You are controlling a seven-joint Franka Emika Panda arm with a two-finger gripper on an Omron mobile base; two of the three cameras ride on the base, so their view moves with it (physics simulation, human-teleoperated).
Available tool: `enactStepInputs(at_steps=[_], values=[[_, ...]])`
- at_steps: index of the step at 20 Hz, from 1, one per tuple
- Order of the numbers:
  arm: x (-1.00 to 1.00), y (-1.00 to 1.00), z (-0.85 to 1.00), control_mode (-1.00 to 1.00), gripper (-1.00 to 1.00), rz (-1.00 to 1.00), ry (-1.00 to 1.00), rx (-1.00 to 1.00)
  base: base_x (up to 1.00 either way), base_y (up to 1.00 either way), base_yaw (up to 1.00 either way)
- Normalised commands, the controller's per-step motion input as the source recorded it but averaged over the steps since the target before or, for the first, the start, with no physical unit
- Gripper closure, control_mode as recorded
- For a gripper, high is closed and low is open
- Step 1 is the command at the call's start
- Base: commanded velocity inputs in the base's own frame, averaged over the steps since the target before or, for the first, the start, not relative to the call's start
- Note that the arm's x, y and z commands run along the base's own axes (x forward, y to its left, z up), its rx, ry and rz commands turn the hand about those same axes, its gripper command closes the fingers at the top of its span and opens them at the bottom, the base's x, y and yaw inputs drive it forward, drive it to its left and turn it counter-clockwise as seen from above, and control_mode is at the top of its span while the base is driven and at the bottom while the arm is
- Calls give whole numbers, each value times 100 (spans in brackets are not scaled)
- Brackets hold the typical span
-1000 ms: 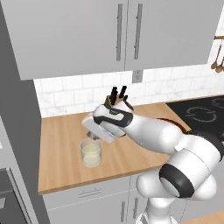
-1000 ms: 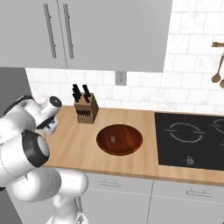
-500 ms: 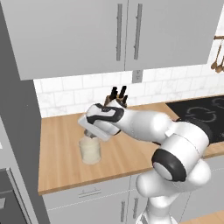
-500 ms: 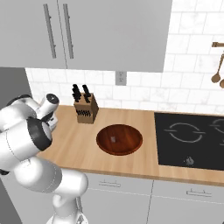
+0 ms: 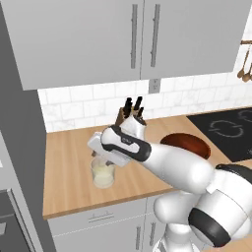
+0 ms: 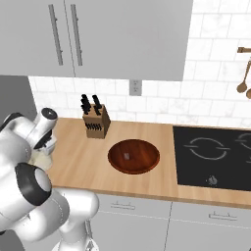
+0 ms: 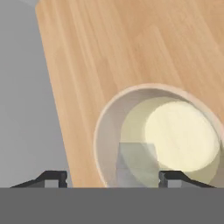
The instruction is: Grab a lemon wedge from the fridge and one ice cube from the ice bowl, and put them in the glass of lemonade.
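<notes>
Directly above the glass of lemonade [image 7: 159, 140], the gripper [image 7: 109, 177] pointed down at a tilt with its jaws spread and nothing between them. A pale ice cube [image 7: 136, 161] sat inside the glass. The arm reached left over the surface [image 5: 69, 162], the ice bowl [image 6: 133, 156] well to its right.

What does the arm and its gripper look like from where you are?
The arm is glossy white with rounded link shells and dark grey-black bands at the joints. The gripper ends in two small dark fingertips. No cables are visible.
</notes>
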Motion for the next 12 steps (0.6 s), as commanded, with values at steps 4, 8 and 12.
enactStepInputs(at_steps=[4,8,12], values=[[27,-11,0,-100,-100,-9,0,-1,0,0,0],[44,0,6,-100,-100,-11,0,-1,0,0,0],[-68,0,73,-100,-100,-4,-2,0,0,0,0]])
